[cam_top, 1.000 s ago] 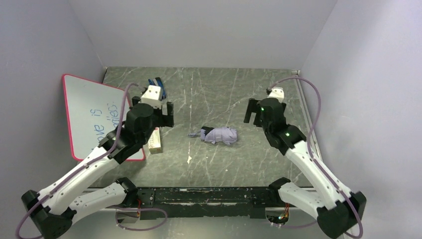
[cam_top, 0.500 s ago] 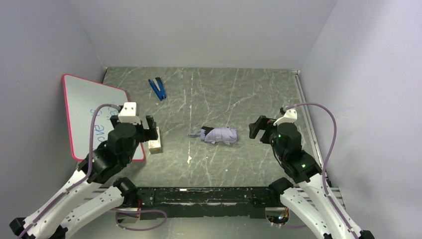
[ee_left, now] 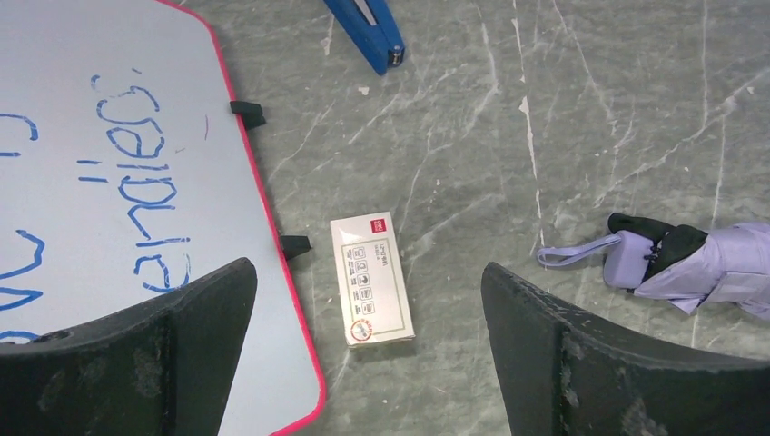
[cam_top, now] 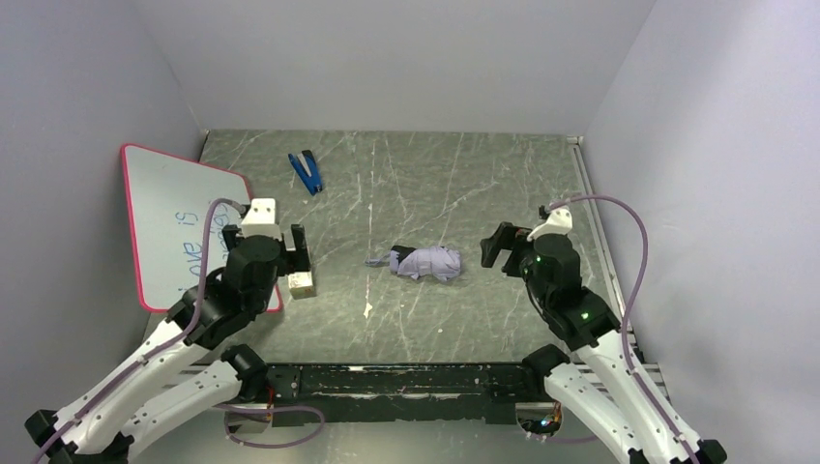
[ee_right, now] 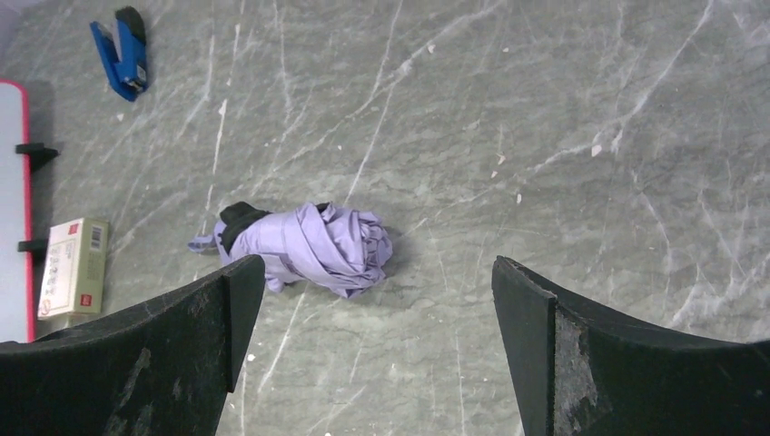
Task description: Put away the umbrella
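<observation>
A small folding umbrella of pale lavender fabric [cam_top: 425,262] is lying on its side near the middle of a dark grey-green marbled worktop [cam_top: 435,184]. Its fabric is sitting bunched in a loose bundle. Its small lavender handle and thin wrist loop are pointing toward the left side. Nothing is touching it.

The left arm's fingers [cam_top: 300,249] are standing spread wide and holding nothing. They are hovering left of the umbrella, above a small white cardboard box [cam_top: 302,282]. In the left wrist view, the box [ee_left: 370,280] is showing between the two black fingers [ee_left: 136,354], with the umbrella [ee_left: 708,268] at the right edge.

The right arm's fingers [cam_top: 495,246] are also standing spread wide and empty, just right of the umbrella. In the right wrist view, the umbrella [ee_right: 309,247] is lying between those fingers [ee_right: 136,354], nearer the left one.

A red-framed whiteboard with blue handwriting [cam_top: 179,222] is resting at the worktop's left edge, just beside the box. A blue stapler [cam_top: 307,172] is lying toward the far left, well apart from the umbrella.
</observation>
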`<state>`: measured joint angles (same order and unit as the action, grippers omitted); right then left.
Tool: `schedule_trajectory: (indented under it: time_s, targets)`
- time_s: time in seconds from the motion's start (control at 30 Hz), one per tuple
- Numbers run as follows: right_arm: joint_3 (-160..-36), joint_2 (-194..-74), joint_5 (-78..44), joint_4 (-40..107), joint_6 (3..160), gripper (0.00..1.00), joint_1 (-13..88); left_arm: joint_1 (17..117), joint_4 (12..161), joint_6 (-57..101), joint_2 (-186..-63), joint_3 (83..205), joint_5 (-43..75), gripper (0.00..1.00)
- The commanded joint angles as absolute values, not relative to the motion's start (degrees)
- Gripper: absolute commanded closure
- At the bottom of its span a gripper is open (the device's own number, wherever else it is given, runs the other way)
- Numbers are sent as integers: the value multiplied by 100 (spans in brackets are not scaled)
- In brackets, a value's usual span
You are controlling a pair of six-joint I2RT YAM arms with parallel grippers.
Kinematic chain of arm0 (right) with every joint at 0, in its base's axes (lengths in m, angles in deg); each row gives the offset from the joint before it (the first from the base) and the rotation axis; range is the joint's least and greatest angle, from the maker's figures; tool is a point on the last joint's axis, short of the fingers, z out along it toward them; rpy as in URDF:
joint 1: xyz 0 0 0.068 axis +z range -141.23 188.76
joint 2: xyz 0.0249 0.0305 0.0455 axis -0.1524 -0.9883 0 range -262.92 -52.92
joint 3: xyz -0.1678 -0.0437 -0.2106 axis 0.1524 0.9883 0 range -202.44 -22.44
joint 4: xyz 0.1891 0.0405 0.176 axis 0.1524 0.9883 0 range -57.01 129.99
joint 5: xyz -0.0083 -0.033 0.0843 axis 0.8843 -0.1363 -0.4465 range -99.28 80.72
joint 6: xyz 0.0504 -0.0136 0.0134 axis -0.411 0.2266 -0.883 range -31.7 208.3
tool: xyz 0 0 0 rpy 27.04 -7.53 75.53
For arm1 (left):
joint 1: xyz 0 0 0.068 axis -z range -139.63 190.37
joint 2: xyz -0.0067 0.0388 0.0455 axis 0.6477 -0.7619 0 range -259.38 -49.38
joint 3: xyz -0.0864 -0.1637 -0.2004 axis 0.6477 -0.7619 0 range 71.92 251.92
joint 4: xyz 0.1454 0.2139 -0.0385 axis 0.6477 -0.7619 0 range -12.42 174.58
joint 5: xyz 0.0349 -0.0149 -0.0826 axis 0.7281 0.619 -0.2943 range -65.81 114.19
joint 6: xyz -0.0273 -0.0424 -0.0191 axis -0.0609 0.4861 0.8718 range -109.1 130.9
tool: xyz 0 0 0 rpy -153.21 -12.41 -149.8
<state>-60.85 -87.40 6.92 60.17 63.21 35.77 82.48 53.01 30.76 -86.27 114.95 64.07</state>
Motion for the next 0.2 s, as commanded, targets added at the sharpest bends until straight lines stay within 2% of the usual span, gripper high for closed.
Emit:
schedule_trajectory:
  time_s: [0.0,0.17]
  targets:
    - [-6042,-8474,696,5766,6437,0,3567,8247,5275,3196,-8497,11639,6688,3]
    - [-6041,-8478,740,5773,6451,0,3560,8243,5381,3160,-8322,11545,6678,3]
